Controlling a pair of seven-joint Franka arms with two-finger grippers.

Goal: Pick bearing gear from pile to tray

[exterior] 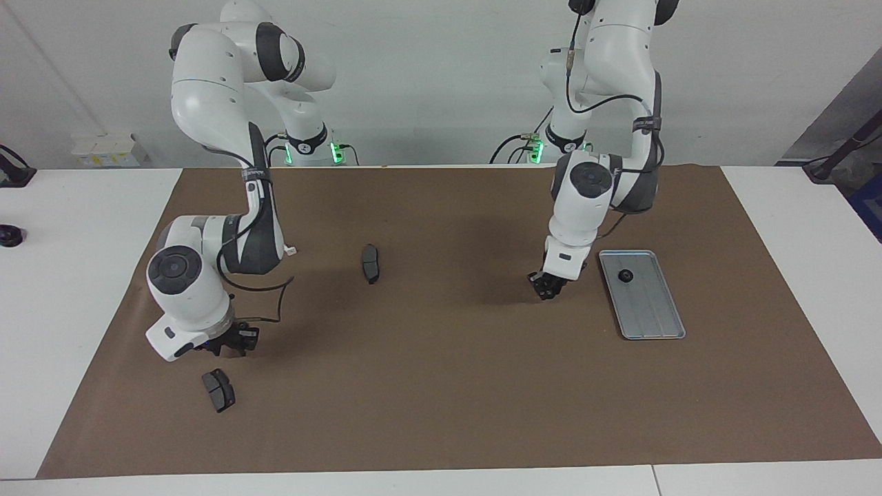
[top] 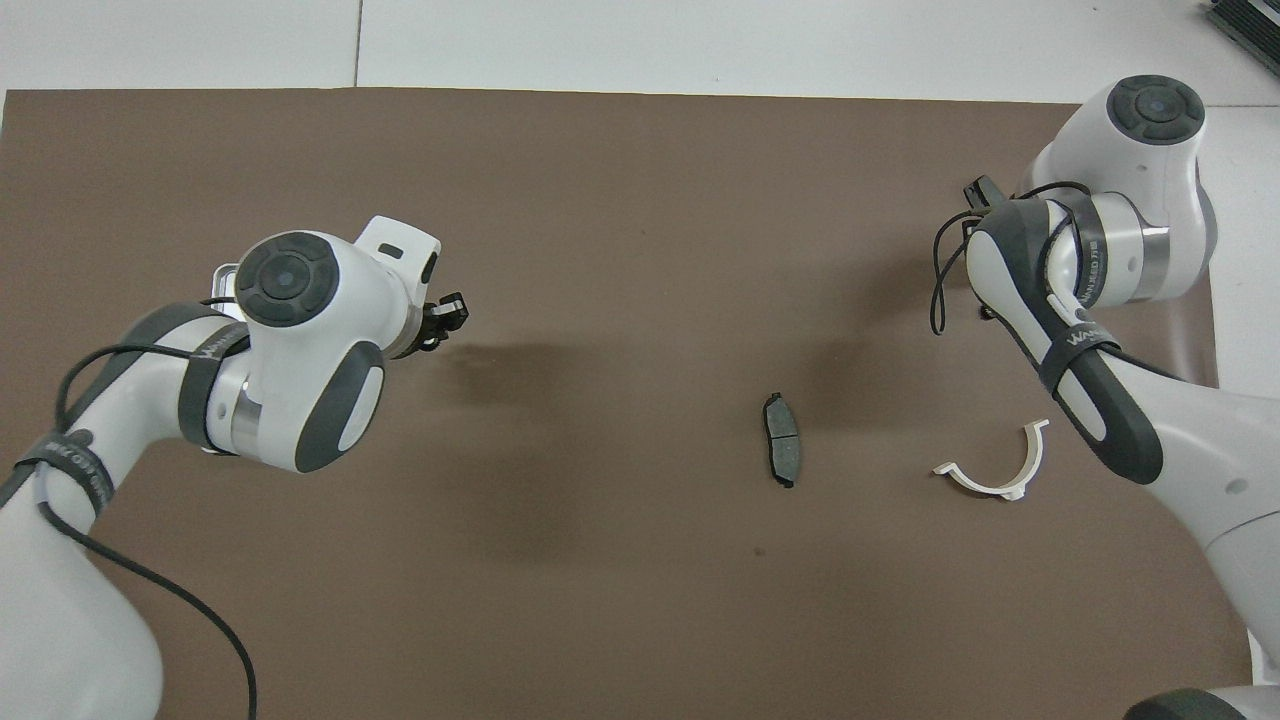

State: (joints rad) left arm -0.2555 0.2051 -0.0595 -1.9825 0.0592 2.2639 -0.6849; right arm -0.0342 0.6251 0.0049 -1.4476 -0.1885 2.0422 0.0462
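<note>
Bearing gear [exterior: 626, 276] lying in the tray [exterior: 651, 318], at the tray's end nearer the robots, toward the left arm's end of the brown mat [exterior: 448, 386]. Left gripper [exterior: 549, 287] low over the mat just beside the tray, fingertips part open, with no telling whether anything small sits between them. Right gripper [exterior: 231, 341] over the mat near one brake pad [exterior: 218, 390] at the right arm's end, part open; second brake pad [exterior: 370, 263] mid-mat, white half-ring bracket [top: 1000, 480] partly under the right arm.
</note>
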